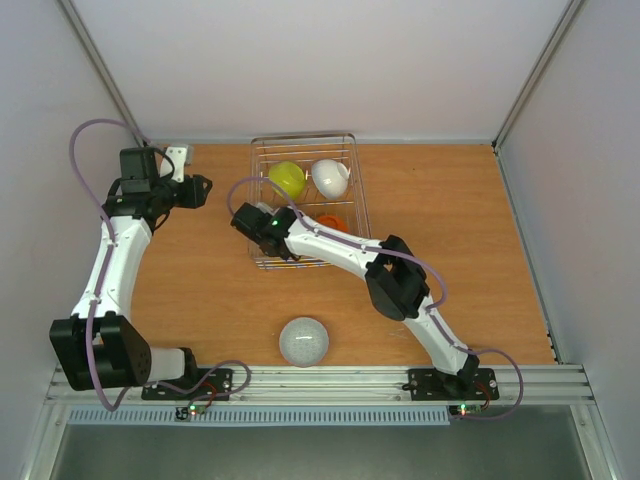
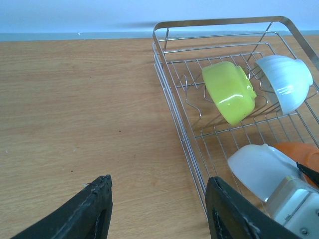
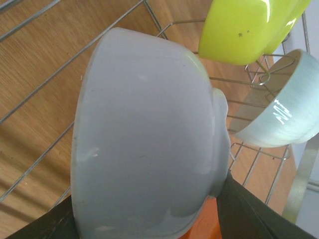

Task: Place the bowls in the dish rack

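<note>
The dish rack stands at the back centre of the table. A yellow-green bowl and a white bowl lean on its prongs, and an orange bowl lies nearer. My right gripper reaches into the rack's near left part, shut on a pale grey-white bowl held on edge just above the wires, against the orange bowl. That held bowl also shows in the left wrist view. Another white bowl sits upright on the table near the front. My left gripper is open and empty, left of the rack.
A small white bracket sits at the back left corner beside my left wrist. Grey walls close the table on the left, back and right. The rack's left rim lies just right of my left gripper.
</note>
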